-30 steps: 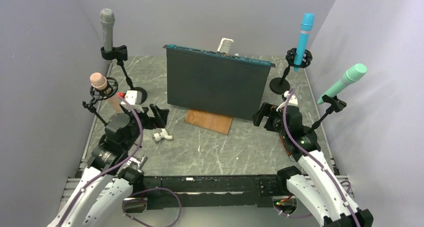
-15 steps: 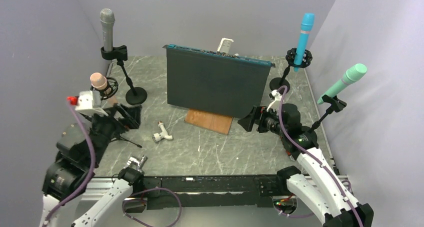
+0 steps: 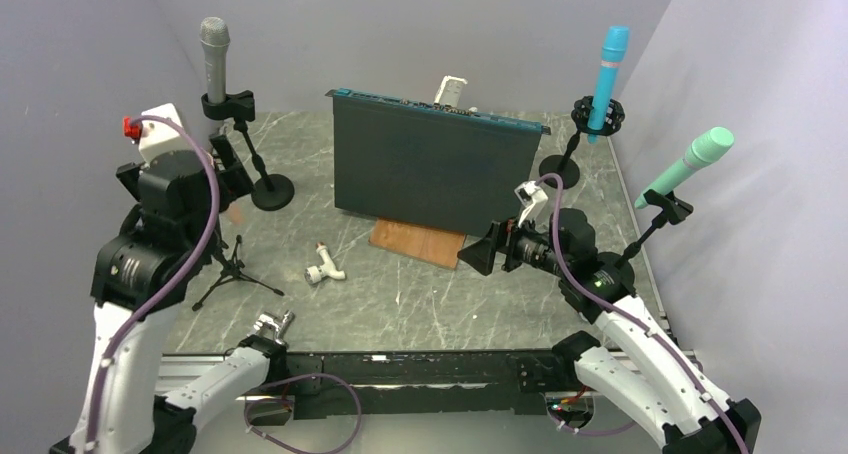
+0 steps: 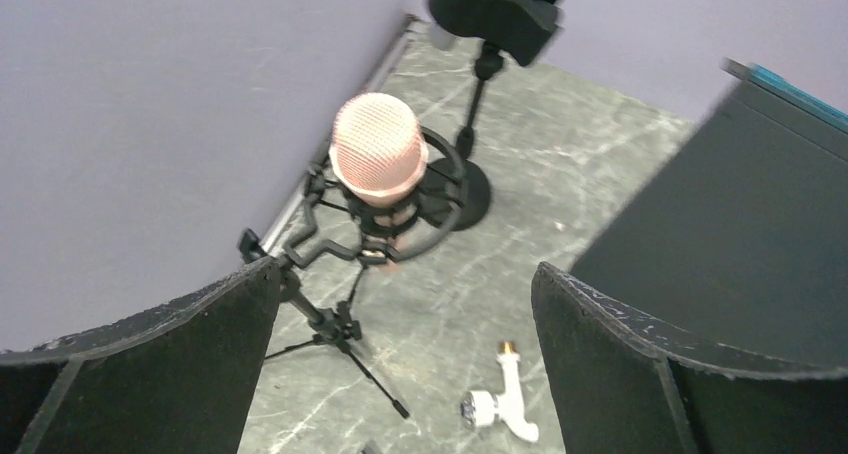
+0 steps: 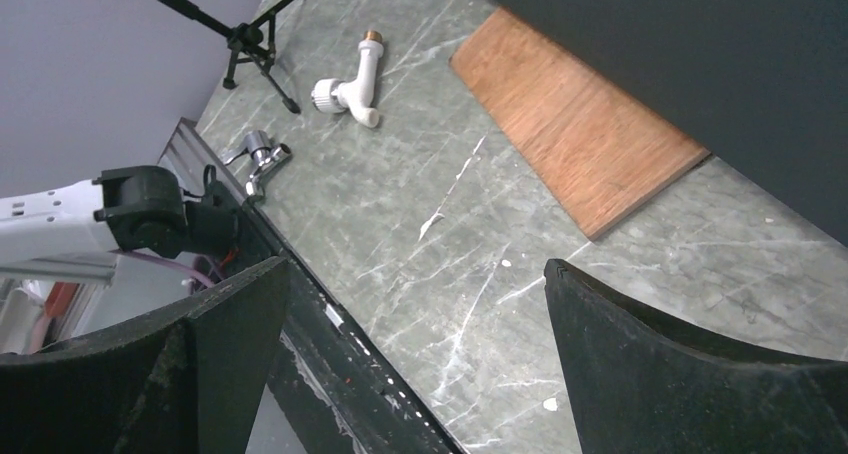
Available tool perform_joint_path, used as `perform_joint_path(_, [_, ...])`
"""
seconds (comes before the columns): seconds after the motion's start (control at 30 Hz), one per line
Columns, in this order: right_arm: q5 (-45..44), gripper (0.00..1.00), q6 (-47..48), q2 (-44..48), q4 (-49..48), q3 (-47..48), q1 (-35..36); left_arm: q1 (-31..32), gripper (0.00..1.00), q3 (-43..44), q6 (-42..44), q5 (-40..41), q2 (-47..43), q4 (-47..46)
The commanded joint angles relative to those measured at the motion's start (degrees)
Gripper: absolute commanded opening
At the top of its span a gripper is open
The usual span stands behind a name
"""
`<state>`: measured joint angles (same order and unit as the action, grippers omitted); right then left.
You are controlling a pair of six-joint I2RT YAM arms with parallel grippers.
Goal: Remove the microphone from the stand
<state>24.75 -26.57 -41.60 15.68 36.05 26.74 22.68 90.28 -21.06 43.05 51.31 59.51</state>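
Observation:
A pink microphone sits upright in a black shock-mount ring on a small tripod stand by the left wall. My left gripper hangs open above and in front of it, fingers apart, nothing between them. In the top view the left gripper and its arm cover this microphone; only the lower end of its handle and the tripod stand's legs show. My right gripper is open over the middle of the table, far from every stand, and in its own view the right gripper is empty.
A grey microphone stands at the back left, a blue microphone at the back right, a green microphone on the right. A dark panel leans on a wooden board. A white tap fitting lies nearby.
My left arm has risen and swung back to the left, above the pink microphone. My right gripper has moved left toward the table's middle. Both stayed open.

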Motion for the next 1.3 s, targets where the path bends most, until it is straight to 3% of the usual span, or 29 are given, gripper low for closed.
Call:
perform_joint_path(0.0, [1.2, 1.0, -0.2, 1.7, -3.0, 1.3, 0.9, -11.1, 0.99, 3.4, 2.4, -6.6, 4.7, -1.5])
perform_joint_path(0.1, [0.7, 1.0, -0.2, 2.5, -2.2, 1.1, 1.2, -15.5, 0.99, 2.8, 3.7, -8.6, 6.7, -4.6])
perform_joint_path(0.5, [-1.2, 1.0, -0.7, 1.7, -1.8, 1.8, 1.3, -21.6, 0.94, -3.9, 4.4, -10.4, 8.7, -14.0])
perform_joint_path(0.9, [-3.5, 1.0, -3.0, 5.0, -0.8, 0.5, 1.5, -26.9, 0.88, -6.2, 2.0, -17.0, 11.4, -15.7])
perform_joint_path(1.27, [-3.7, 1.0, -4.0, 5.7, -0.4, 0.1, 1.5, -28.3, 0.66, -9.0, 1.1, -15.9, 10.0, -18.5])
